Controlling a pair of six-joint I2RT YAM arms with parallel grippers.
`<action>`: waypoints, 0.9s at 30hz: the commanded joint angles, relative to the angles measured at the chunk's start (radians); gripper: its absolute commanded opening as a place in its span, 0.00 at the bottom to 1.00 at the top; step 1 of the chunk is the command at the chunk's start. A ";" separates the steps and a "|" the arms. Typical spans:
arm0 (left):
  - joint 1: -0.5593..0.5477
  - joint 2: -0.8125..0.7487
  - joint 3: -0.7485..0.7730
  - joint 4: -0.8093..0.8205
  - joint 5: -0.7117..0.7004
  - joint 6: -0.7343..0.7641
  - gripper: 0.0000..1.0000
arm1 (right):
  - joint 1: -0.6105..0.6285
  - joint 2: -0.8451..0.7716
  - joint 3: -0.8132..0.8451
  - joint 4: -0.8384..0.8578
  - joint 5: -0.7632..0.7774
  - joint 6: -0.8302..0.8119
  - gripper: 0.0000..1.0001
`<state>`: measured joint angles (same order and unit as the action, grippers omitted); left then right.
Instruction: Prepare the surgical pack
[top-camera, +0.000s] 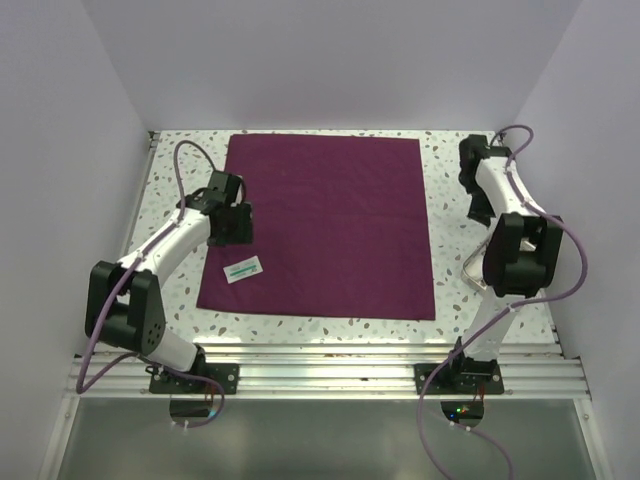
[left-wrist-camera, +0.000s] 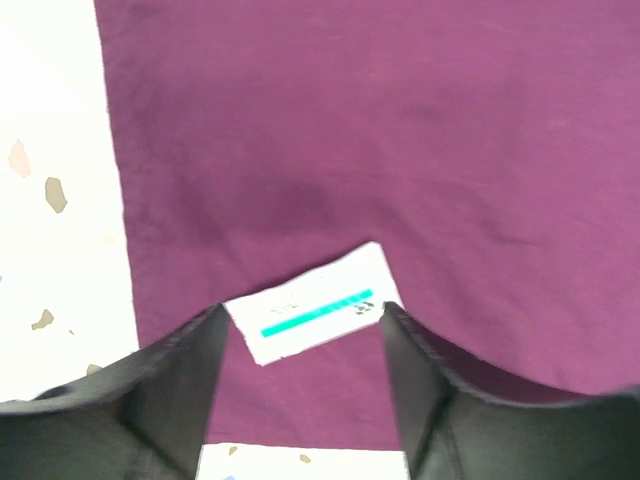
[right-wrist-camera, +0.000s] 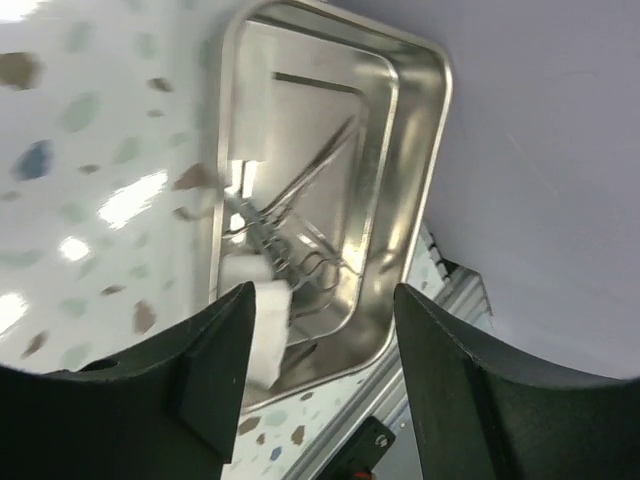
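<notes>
Speckled white terrazzo tabletop (top-camera: 445, 170) sits between plain lilac walls. Over it the left gripper (left-wrist-camera: 303, 312) holds its black jaws wide with nothing between them, above the near left part of the large maroon-purple fabric drape (top-camera: 325, 220), which lies spread flat across the middle of the table. A small white packet with a teal stripe (top-camera: 243, 270) rests on the drape just beyond its fingers. At the right, the right gripper (right-wrist-camera: 325, 295) has its jaws apart and empty above a shiny rectangular steel tray (right-wrist-camera: 425, 140) of thin steel instruments (right-wrist-camera: 300, 190). A white gauze square (right-wrist-camera: 268, 325) is beside one finger; whether they touch is unclear.

Bright overhead; tray (right-wrist-camera: 425, 150) glare, blur.
</notes>
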<state>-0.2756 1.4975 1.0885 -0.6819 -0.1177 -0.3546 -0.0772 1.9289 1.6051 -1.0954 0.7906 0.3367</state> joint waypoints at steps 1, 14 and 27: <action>0.048 0.059 -0.006 0.015 0.036 0.052 0.64 | 0.103 -0.149 0.107 -0.066 -0.147 0.062 0.61; 0.050 0.110 0.004 -0.034 0.007 0.077 0.46 | 0.488 -0.373 -0.164 0.087 -0.698 0.140 0.67; 0.219 -0.032 -0.186 0.030 0.216 -0.070 0.43 | 0.518 -0.410 -0.252 0.172 -0.853 0.127 0.65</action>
<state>-0.0967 1.5082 0.9310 -0.6853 0.0254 -0.3840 0.4343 1.5528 1.3567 -0.9627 -0.0143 0.4641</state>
